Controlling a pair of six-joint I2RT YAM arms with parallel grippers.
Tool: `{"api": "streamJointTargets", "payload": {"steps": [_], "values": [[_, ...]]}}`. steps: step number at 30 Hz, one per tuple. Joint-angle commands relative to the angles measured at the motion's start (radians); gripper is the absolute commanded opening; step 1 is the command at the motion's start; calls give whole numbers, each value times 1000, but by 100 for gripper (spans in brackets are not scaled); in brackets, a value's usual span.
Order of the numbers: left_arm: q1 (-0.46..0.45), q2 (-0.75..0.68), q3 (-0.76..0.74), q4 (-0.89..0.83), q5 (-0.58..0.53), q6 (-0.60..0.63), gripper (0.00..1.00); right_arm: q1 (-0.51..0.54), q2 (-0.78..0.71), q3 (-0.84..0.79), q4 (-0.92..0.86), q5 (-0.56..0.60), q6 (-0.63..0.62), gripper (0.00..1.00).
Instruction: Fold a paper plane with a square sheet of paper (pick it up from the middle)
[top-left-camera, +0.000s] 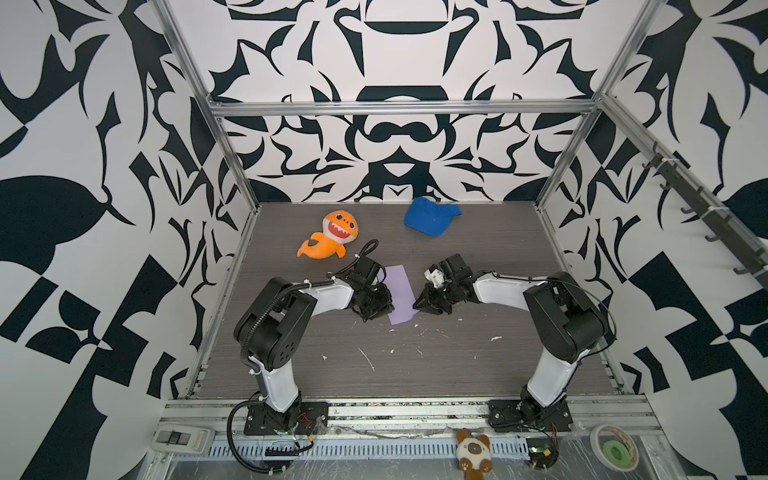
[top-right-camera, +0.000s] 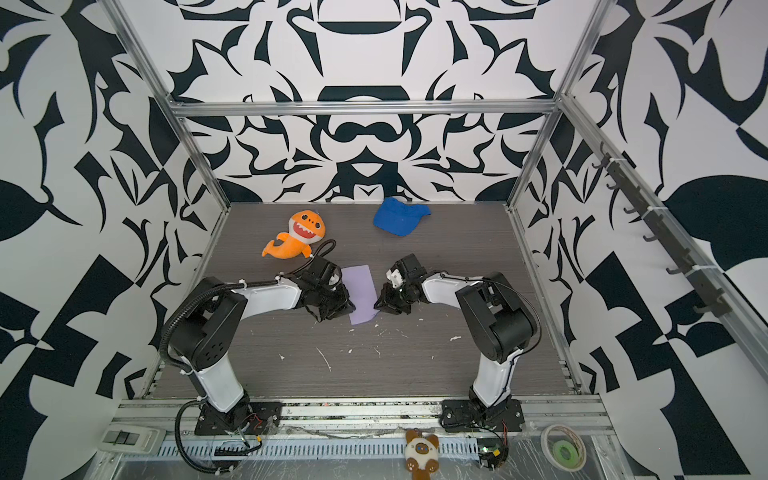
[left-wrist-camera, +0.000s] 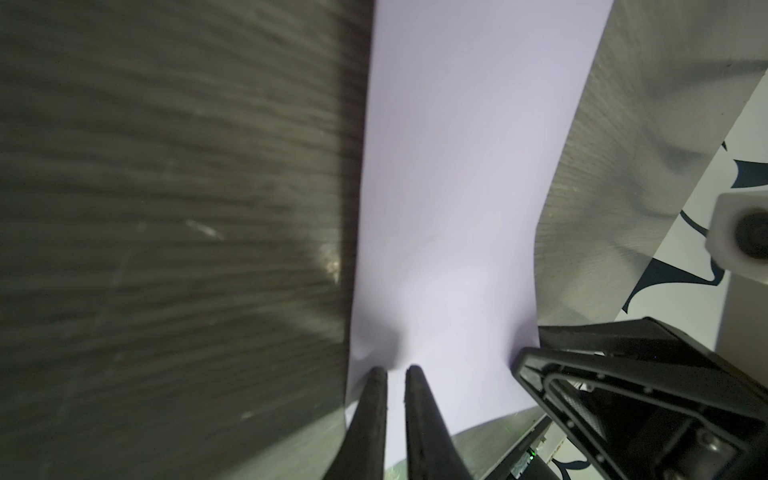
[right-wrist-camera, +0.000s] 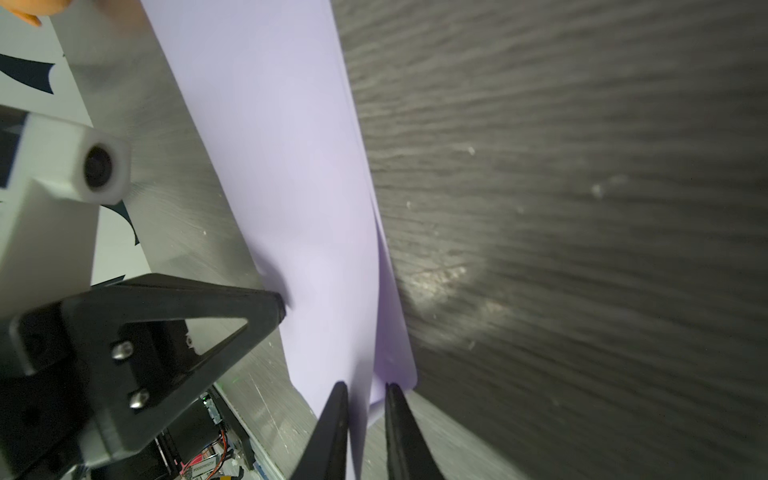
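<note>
Because two layers show along one long edge in the right wrist view, the square sheet of paper (right-wrist-camera: 291, 174) looks to be doubled over into a narrow strip, so the step in hand is most likely the centre fold, early in the task: no pointed nose and no wings are there yet. In both top views the strip (top-left-camera: 400, 293) lies flat about midway between the table's (top-left-camera: 457, 365) left and right edges, its long sides running from the near edge toward the far edge with a slight slant.

The left gripper (left-wrist-camera: 395, 370) pinches the strip's left long edge toward its near end, jaws almost together, and the paper puckers at the fingertips (left-wrist-camera: 376, 376). The right gripper (right-wrist-camera: 365, 388) straddles the near right corner with a narrow gap. Paper passes between its jaws, but whether they bite on it I cannot tell.

The next move probably calls for both layers kept aligned while the crease is pressed sharp, with gentle handling, since thin paper buckles easily.

The orange plush shark (top-left-camera: 332, 235) and the blue cap (top-left-camera: 430, 216) sit well apart, toward the far edge.
</note>
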Motion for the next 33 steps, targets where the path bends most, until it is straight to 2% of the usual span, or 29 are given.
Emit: {"api": "streamJointTargets", "payload": {"steps": [1,7,19,24,33], "values": [[-1,50,-40,-58,-51,8,15,5,-24,25,-6,-30,-12,18],[-1,52,-36,-58,-52,8,15,4,-44,18,-21,-56,17,10],[-1,55,-39,-65,-65,10,15,6,-91,53,-61,-73,44,10],[-1,38,-21,-64,-51,14,15,6,-67,65,-35,-93,56,2],[23,-51,56,-22,6,51,23,8,-37,67,-69,-68,51,0]]}}
